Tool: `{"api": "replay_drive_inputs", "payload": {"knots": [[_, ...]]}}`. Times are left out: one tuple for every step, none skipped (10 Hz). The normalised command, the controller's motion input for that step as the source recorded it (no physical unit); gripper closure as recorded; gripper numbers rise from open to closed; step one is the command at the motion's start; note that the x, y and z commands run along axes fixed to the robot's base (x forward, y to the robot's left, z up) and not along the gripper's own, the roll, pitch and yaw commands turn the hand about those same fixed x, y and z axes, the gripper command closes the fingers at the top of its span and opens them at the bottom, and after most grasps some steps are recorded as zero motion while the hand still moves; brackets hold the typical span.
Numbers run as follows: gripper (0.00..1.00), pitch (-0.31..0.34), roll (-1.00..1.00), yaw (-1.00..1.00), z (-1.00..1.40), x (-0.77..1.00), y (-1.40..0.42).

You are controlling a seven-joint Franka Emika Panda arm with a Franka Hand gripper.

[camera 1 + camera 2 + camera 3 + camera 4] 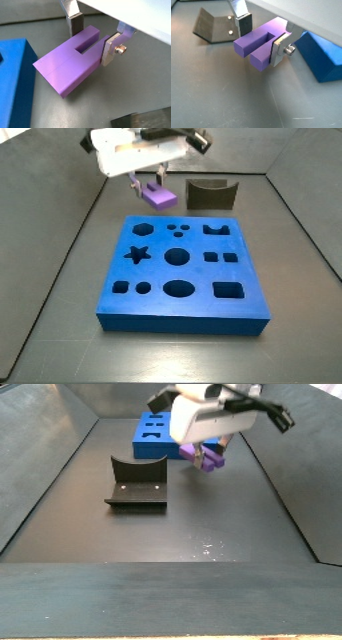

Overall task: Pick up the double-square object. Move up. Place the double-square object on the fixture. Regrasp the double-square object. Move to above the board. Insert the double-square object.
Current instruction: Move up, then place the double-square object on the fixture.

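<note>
In a side view the board [181,273] fills the lower centre. Beyond its far edge, upper left, the gripper [154,183] pinches the double-square object [162,197] by its notched end, clear of the floor, long axis about level. The fixture [210,194] stands farthest, upper centre.

The lilac double-square object [72,62] hangs clear of the grey floor, clamped at its notched end between the silver fingers of the gripper [93,36], prongs pointing sideways, away from the board. In a side view it [162,197] sits just beyond the far edge of the blue board [181,276], left of the dark fixture [210,194], which stands empty.
</note>
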Motion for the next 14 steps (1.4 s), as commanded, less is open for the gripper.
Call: {"api": "replay_drive_inputs", "payload": {"knots": [[1.0, 0.044, -0.05, 0.02, 0.26, -0.02, -0.01], [1.0, 0.0, 0.0, 0.0, 1.0, 0.0, 0.0], [1.0, -0.012, -0.01, 0.0, 1.0, 0.01, 0.0], [1.0, 0.013, -0.01, 0.0, 1.0, 0.0, 0.0], [1.0, 0.026, -0.02, 0.01, 1.0, -0.01, 0.0], [1.0, 0.03, -0.03, 0.01, 1.0, -0.02, -0.01], [1.0, 0.032, -0.04, 0.01, 1.0, -0.02, -0.01], [1.0, 0.04, -0.05, 0.02, 0.96, -0.02, -0.01], [1.0, 0.046, -0.06, 0.02, 0.81, -0.02, -0.01], [1.0, 0.05, -0.07, 0.02, 0.67, -0.02, -0.02], [1.0, 0.056, -0.08, 0.02, 0.52, -0.01, -0.02], [1.0, 0.072, -0.09, 0.02, 0.32, 0.0, -0.02], [1.0, 0.081, -0.1, 0.02, 0.17, 0.01, -0.02], [1.0, 0.352, 0.03, -1.0, 0.6, 1.0, 0.27]]}}
